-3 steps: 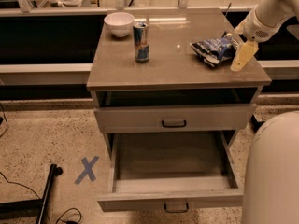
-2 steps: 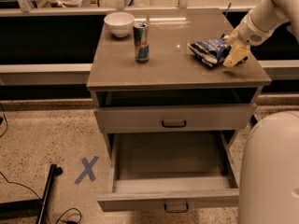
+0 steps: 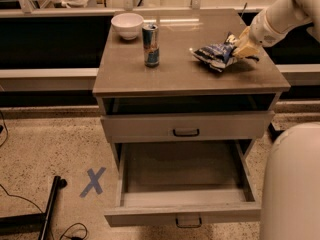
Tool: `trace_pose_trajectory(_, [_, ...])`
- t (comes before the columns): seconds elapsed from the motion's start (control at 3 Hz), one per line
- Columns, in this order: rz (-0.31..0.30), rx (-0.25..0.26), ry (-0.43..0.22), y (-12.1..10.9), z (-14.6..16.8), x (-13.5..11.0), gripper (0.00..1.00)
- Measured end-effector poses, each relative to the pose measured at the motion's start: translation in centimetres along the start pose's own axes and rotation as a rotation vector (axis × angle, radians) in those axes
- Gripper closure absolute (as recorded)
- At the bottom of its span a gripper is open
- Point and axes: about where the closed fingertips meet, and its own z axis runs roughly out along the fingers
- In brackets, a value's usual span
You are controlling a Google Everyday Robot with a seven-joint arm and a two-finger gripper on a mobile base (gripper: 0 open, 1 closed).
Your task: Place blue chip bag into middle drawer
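Note:
The blue chip bag (image 3: 214, 54) lies crumpled on the right side of the cabinet top (image 3: 175, 71), its right end tipped up. My gripper (image 3: 241, 46) comes in from the upper right and is shut on that raised right end of the bag. The middle drawer (image 3: 150, 215) is pulled out wide below, and its inside is bare. Its small dark handle (image 3: 189, 223) shows at the bottom edge of the view. It sits well below and to the left of the gripper.
A blue-and-silver can (image 3: 151, 45) stands upright left of the bag. A white bowl (image 3: 127, 25) sits at the back left. The upper drawer front (image 3: 186, 126) is above the open drawer. A blue tape X (image 3: 93, 181) marks the floor. My white body (image 3: 292, 184) fills the lower right.
My gripper has moved left onto the bag's right end. The bag has shifted a little left and its right end has tipped up.

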Motion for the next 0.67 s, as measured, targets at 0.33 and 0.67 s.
trace_pose_trajectory(0.33, [-0.046, 0.051, -0.12, 0.6, -5.1, -2.8, 1.0])
trace_pose_trajectory(0.67, [-0.02, 0.148, -0.154, 2.6, -13.6, -3.6, 1.0])
